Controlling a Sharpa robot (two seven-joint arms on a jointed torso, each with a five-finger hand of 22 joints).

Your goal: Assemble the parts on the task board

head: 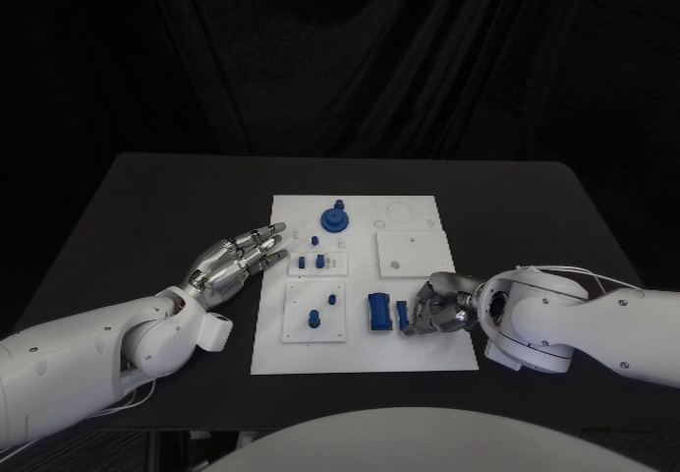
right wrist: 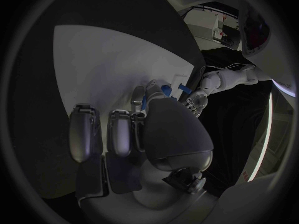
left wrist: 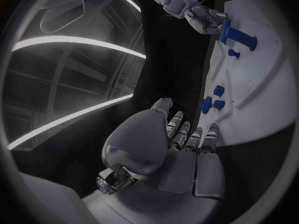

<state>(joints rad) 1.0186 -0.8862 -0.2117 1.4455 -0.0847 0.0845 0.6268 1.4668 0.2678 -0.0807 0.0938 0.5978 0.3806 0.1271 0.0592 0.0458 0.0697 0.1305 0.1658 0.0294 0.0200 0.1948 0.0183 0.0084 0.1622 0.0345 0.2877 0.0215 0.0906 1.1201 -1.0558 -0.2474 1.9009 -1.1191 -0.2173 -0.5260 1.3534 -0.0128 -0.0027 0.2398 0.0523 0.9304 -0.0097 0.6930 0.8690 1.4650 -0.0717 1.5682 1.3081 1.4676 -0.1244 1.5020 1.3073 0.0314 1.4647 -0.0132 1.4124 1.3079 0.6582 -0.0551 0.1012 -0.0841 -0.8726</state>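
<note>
No legible text, label, brand, number or sign appears in any view; the task board (head: pixel 362 359), the blue parts (head: pixel 380 311) on it and the counter (head: pixel 156 206) carry no readable markings

White arms (head: pixel 85 354), silver hands (head: pixel 238 258).

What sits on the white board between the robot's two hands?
In the head view, between the left hand and the right hand, the task board carries small blue parts: pegs on a raised square plate and a blue cylinder beside the right hand.
</note>
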